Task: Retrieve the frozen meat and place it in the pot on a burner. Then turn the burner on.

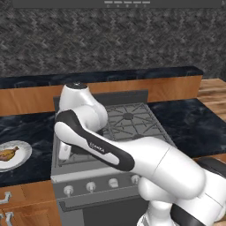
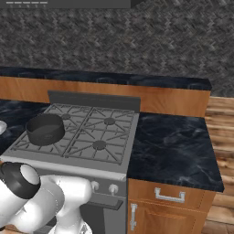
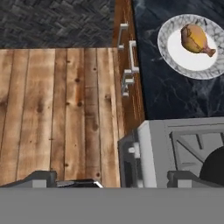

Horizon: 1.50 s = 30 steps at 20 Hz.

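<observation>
The small glossy orange-brown chunk of frozen meat (image 3: pixel 195 39) with its tapered end lay on a round white plate with a grey patterned rim (image 3: pixel 168 54), which sat on the dark marbled counter (image 3: pixel 175 96) to the left of the silver gas stove (image 2: pixel 114 157). The round dark grey metal pot (image 2: pixel 45 129) stood on the stove's front left grate, over a burner. The gripper's jaws were spread open.
</observation>
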### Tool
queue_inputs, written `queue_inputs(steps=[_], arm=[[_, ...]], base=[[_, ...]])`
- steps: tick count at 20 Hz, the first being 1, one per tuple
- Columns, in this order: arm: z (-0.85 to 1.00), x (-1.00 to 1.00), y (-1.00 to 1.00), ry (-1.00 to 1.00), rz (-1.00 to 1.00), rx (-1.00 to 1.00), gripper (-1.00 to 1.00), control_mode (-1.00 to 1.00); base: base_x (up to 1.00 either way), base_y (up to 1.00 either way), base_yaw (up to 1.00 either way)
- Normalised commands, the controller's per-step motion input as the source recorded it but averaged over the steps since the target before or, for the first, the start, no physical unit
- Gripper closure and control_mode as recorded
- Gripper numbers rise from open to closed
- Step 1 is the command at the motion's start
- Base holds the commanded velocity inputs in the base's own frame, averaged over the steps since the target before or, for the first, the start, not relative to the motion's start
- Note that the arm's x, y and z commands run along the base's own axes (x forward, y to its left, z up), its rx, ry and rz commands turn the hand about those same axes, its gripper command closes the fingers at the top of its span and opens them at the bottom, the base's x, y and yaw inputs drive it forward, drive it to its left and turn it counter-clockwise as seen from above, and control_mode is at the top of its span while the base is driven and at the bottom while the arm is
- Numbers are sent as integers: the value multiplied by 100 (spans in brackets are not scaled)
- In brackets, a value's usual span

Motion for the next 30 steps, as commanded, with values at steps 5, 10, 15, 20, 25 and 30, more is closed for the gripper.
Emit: queue_inputs(steps=[5,10,15,20,25,30], arm=[[-12,5,9,-2,1,-6,-100,-100],[-1,12,9,-1,0,0,-100,-100],[-3,5,8,0,0,0,-100,-100],[-20,-11,9,-11,0,0,-100,-100],[-18,-23,17,-21,0,0,-100,-100],[-15,-24,24,-23,0,0,-100,-100]], base=[[0,0,0],[0,0,0],[0,0,0],[0,0,0],[0,0,0],[0,0,0]])
